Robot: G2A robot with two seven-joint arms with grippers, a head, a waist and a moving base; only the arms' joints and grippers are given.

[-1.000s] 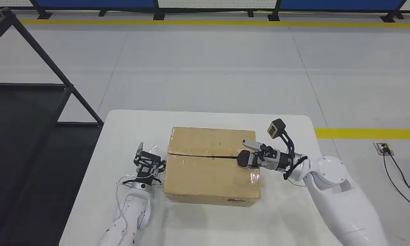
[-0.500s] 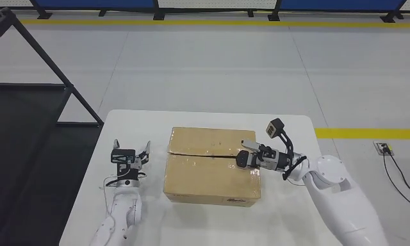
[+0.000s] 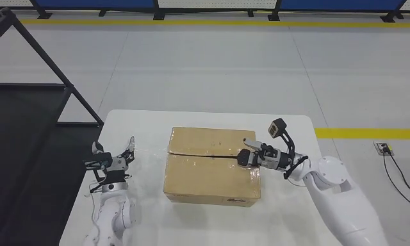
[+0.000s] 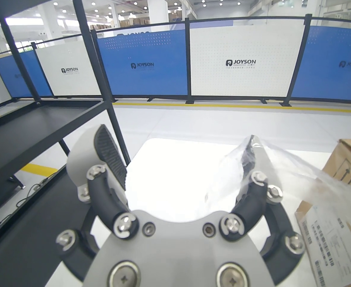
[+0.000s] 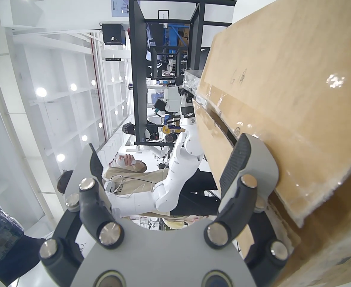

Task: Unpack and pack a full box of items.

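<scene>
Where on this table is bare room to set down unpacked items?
Bare: the table strip beyond the box along the far edge, and the near edge in front of it. Crowded: the box's left, where clear tape stretches to the left gripper, and its right, by the right gripper.
</scene>
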